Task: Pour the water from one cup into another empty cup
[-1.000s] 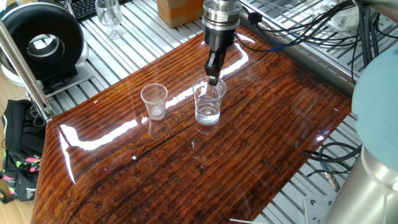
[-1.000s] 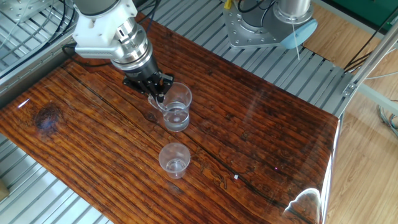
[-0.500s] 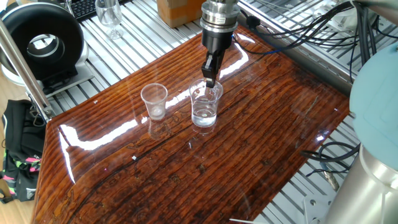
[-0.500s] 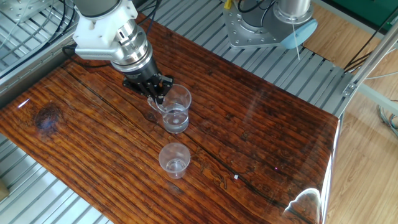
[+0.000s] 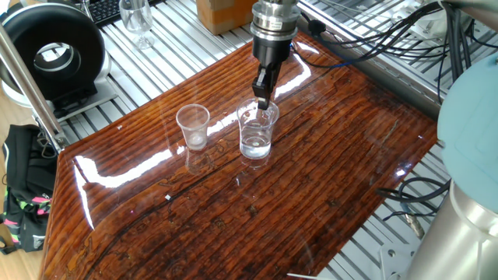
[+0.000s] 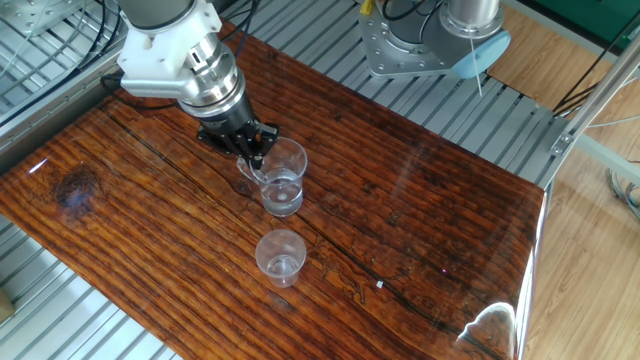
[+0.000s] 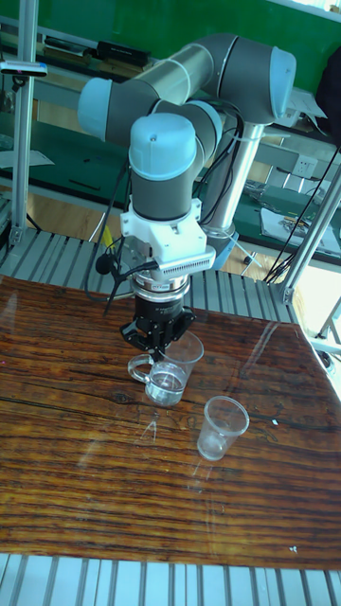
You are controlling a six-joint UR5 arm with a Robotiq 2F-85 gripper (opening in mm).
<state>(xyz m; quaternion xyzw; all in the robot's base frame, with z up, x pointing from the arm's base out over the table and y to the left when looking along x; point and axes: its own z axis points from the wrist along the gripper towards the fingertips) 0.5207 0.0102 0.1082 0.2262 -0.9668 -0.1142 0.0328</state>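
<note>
The glass mug [image 5: 256, 132] with a side handle [image 7: 139, 369] is upright over the middle of the wooden table [image 5: 327, 171]. A little water [image 6: 283, 193] lies in its bottom. My gripper [image 5: 263, 99] comes down from above and is shut on the mug's wall [image 6: 281, 178] at the rim, by the handle. The small tapered cup [image 5: 193, 126] stands upright and empty a short way beside the mug, apart from it. It also shows in the other fixed view [image 6: 281, 257] and in the tall view [image 7: 222, 428]. I cannot tell whether the mug's base touches the table.
A stemmed wine glass [image 5: 136, 19] stands off the table at the back left. A black round device [image 5: 58, 54] and a cardboard box [image 5: 222, 12] sit nearby. Cables [image 5: 389, 39] run along the far right edge. The arm's base [image 6: 415, 40] is mounted behind the table.
The gripper has shifted the mug a little toward the small cup compared with one second ago. Since half a second ago nothing has visibly moved.
</note>
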